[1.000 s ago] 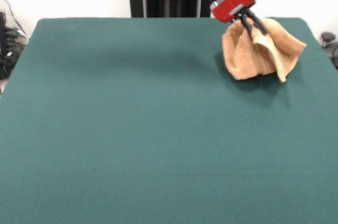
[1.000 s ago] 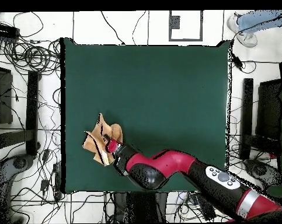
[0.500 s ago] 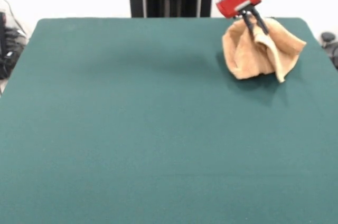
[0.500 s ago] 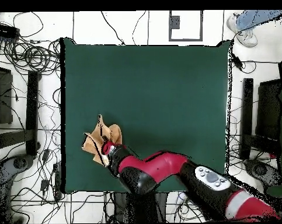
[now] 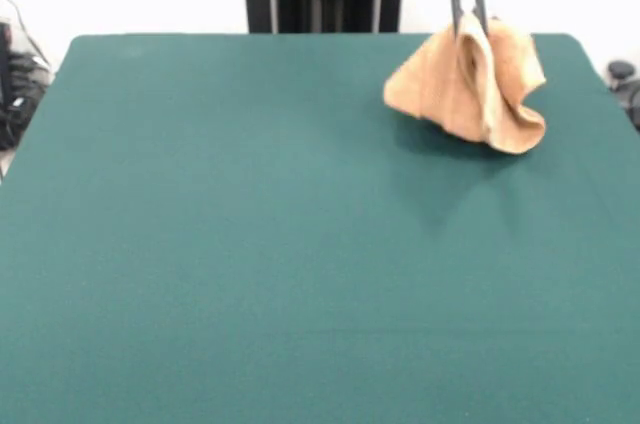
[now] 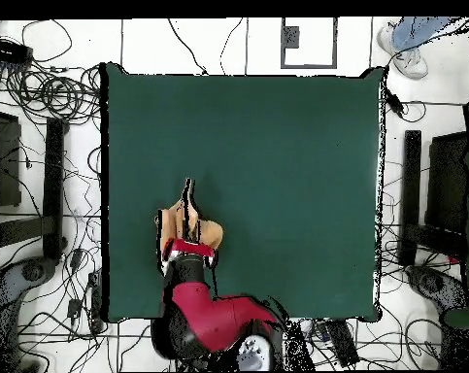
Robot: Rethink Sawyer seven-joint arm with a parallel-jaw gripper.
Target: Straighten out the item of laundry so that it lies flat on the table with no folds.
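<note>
The claw point(image 5: 468, 24) pinched the towel point(image 5: 470, 89) by one point, hanging bunched above the table point(image 5: 250, 244). Released there, it would likely have dropped back in folds.

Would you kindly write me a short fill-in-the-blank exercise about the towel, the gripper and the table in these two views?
1. The gripper is shut on the ____.
2. The towel hangs bunched, so it is not yet lying ____.
3. The table surface is dark ____.
4. In the front view the towel is in the picture's upper ____ part.

Missing words: towel; flat; green; right
</note>
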